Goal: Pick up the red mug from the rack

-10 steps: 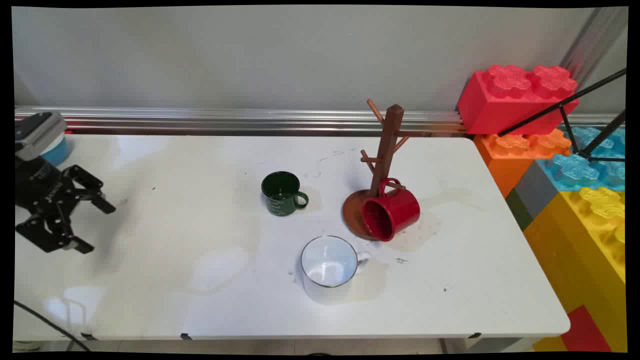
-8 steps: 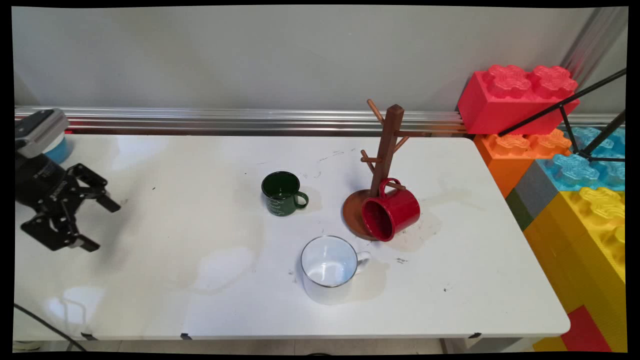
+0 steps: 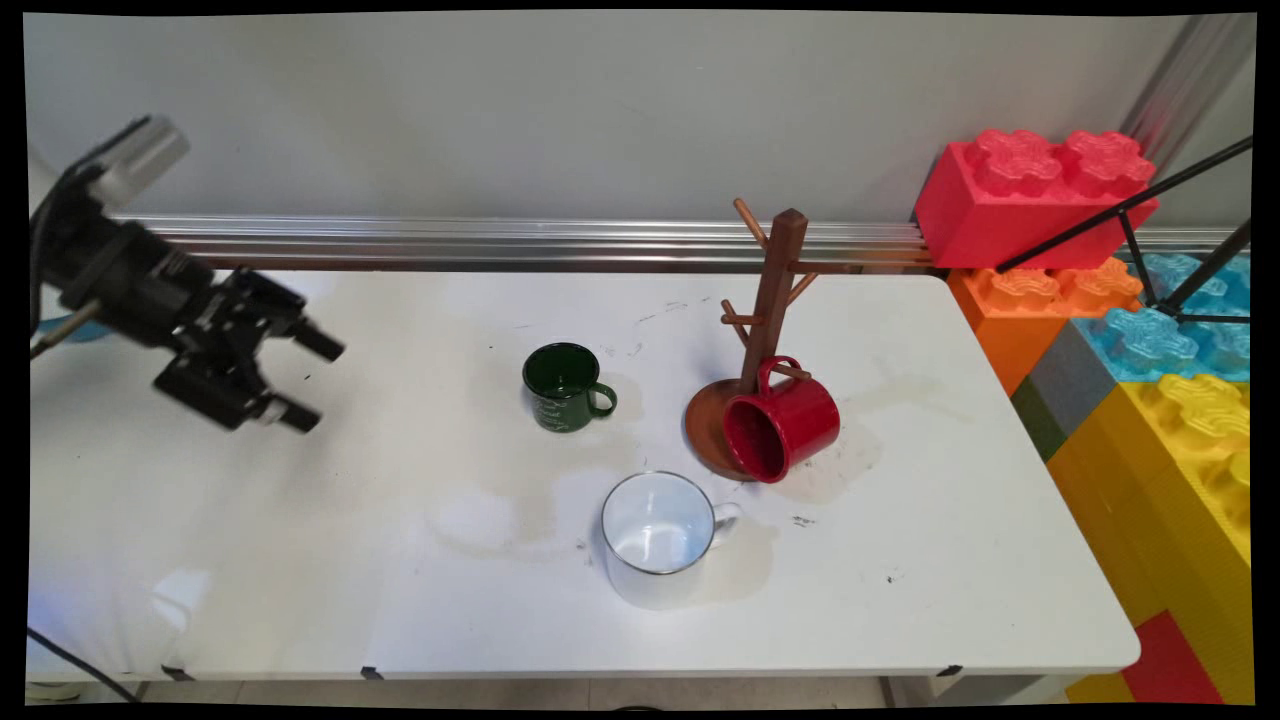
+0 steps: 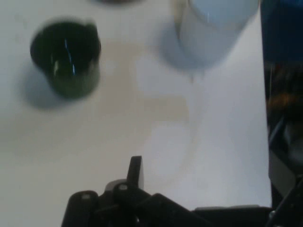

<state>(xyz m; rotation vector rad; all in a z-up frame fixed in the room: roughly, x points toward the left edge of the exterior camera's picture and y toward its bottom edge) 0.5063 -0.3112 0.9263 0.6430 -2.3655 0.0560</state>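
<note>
At the left of the main view our gripper (image 3: 305, 385) hung above the white table (image 3: 400, 600) with its fingers spread wide and nothing between them, pointing toward the frame's centre. Nearest it, near the centre, stood the green mug (image 3: 565, 386), upright, handle to the right. Below and right of it sat the white mug (image 3: 658, 535), also upright. Further right, the red mug (image 3: 785, 425) hung by its handle from a peg of the wooden mug tree (image 3: 772, 310). Any approach, we judged, should stay level and slow.
</note>
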